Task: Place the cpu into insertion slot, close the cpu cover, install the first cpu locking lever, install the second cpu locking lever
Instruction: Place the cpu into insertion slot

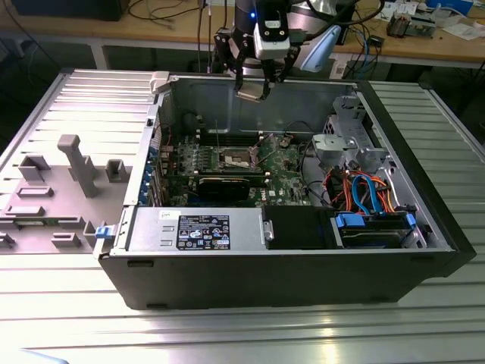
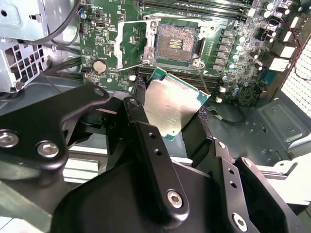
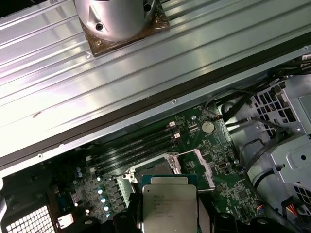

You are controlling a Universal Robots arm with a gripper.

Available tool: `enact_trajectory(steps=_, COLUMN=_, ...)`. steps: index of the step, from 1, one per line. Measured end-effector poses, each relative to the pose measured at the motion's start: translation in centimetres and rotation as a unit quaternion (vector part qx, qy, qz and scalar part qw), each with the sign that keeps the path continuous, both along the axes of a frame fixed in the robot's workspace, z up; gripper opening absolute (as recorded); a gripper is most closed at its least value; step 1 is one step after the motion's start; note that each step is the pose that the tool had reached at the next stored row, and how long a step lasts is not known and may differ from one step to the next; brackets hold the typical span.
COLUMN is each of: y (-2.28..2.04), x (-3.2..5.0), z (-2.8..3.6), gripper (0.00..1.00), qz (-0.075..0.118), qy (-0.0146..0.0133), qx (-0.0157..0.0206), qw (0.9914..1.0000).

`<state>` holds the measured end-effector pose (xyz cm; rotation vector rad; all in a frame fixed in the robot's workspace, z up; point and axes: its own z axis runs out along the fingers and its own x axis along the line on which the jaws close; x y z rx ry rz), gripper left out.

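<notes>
My gripper (image 1: 253, 85) hangs above the rear wall of the open computer case, shut on the cpu (image 1: 252, 93). The cpu (image 2: 172, 104) is a flat square chip with a silver top and green rim, pinched at two opposite edges between black fingers (image 2: 141, 127). Below it on the green motherboard (image 2: 104, 34) lies the insertion slot (image 2: 176, 42), its dark contact field bare. The cpu cover (image 2: 127, 46) is swung open beside the slot. In the first wrist view the cpu (image 3: 169, 206) hides part of the insertion slot (image 3: 154, 170), with the cpu cover (image 3: 198, 167) raised alongside.
The case holds a power supply (image 1: 201, 230) at the front, a drive cage (image 1: 356, 148) and coloured cables (image 1: 367, 193) at the exterior view's right. A grey fixture plate (image 1: 72, 178) with posts lies to the left. Memory slots (image 3: 138, 145) run beside the socket.
</notes>
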<state>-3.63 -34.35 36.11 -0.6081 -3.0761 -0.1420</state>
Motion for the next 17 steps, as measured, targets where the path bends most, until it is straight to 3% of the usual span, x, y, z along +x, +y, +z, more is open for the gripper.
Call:
enact_trajectory(steps=4, y=0.00, x=0.00, z=-0.01, gripper=0.55, qz=-0.002, qy=-0.0001, qx=0.0000, qw=1.00000)
enact_trajectory(steps=6, y=0.00, x=-0.01, z=-0.04, gripper=0.55, qz=-0.015, qy=0.0000, qx=-0.0002, qw=0.99988)
enact_trajectory(steps=10, y=0.00, x=-0.01, z=-0.20, gripper=0.55, qz=-0.043, qy=0.0000, qx=-0.0002, qw=0.99907)
enact_trajectory(steps=13, y=0.00, x=-0.08, z=-0.31, gripper=0.55, qz=-0.063, qy=0.0001, qx=-0.0003, qw=0.99799)
enact_trajectory(steps=17, y=0.01, x=-0.17, z=-0.36, gripper=0.55, qz=-0.072, qy=0.0000, qx=-0.0002, qw=0.99743)
